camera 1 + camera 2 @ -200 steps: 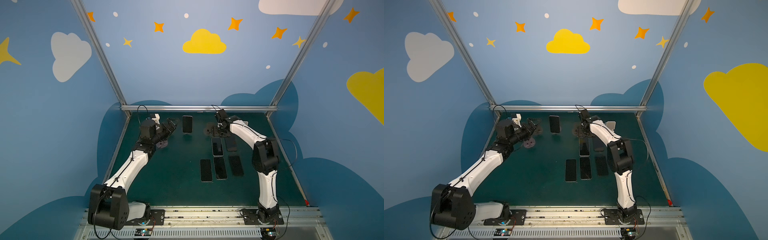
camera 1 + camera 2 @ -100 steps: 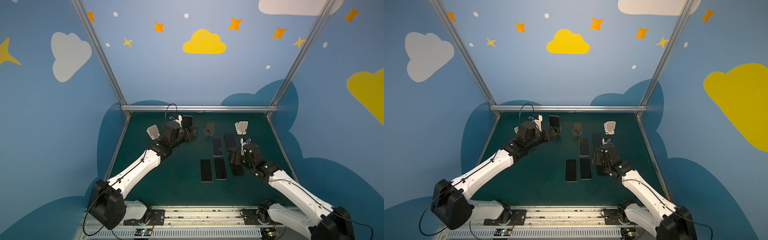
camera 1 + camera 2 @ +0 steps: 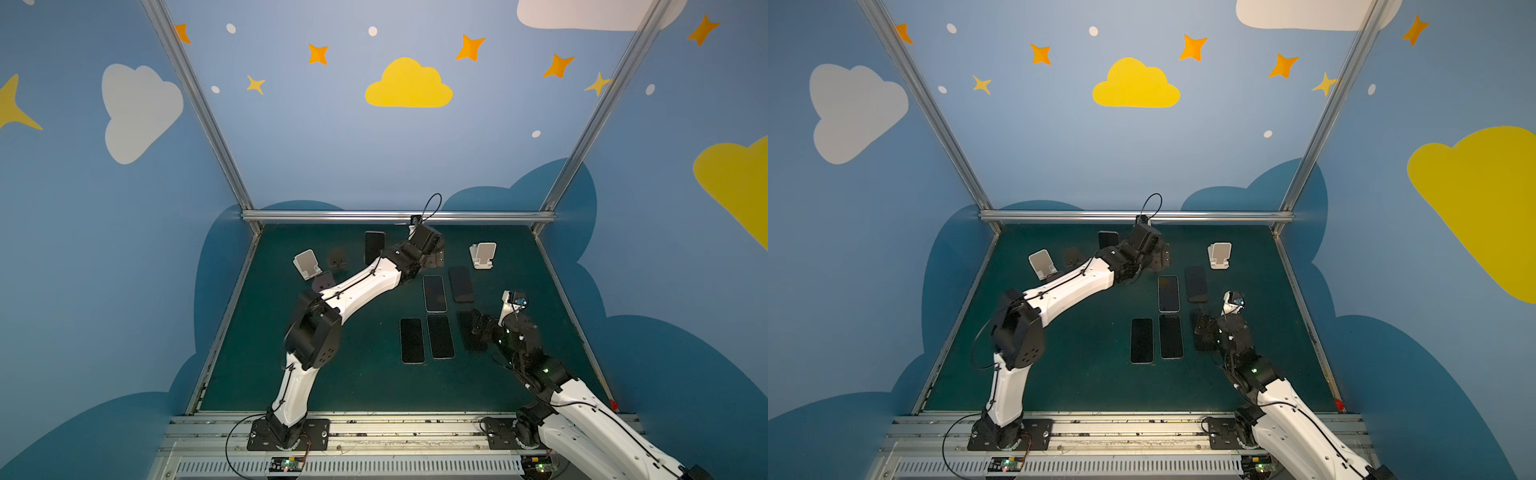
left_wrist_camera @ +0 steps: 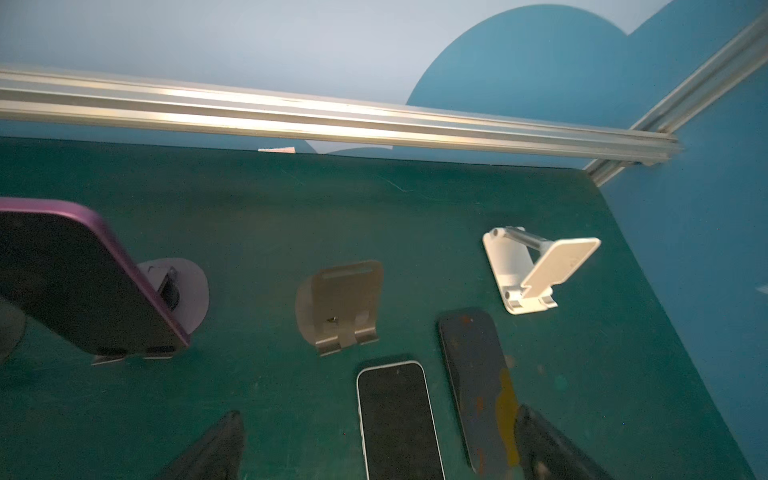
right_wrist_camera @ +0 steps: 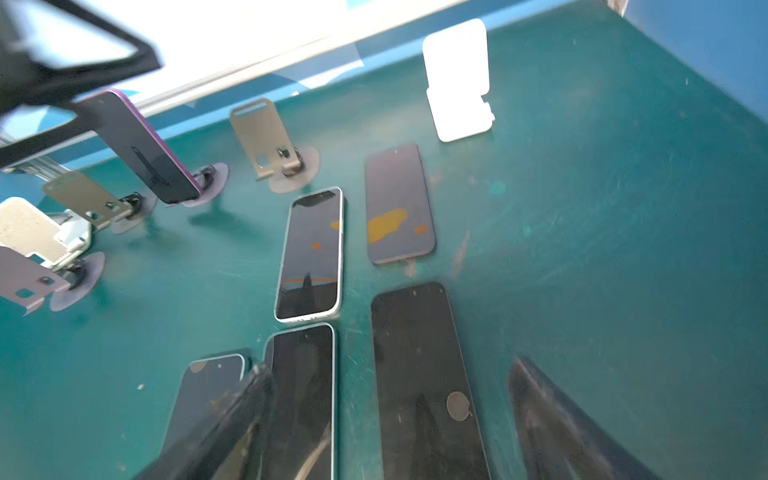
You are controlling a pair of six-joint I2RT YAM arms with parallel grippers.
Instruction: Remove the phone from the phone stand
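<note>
My left gripper (image 4: 379, 411) hangs in the air left of the white stand (image 3: 483, 254), as both top views show. Its fingers (image 4: 216, 449) are spread wide and hold nothing. The phone (image 4: 79, 278) with the purple edge leans on its phone stand (image 4: 187, 291). It is farther left of the white stand than my left gripper is. My fingers do not touch it. An empty grey stand (image 4: 340, 303) sits between the phone and the white stand. My right gripper (image 5: 390, 365) is down low in front of the white stand, on the side near my own base. Its fingers (image 5: 552, 419) are spread apart too. A black phone (image 5: 415, 345) lies flat on the green table (image 5: 602, 249) between them, and they do not pinch it. Four other phones (image 3: 434, 293) lie flat in front of the white stand, a bit to its left. Their dark screens face up.
</note>
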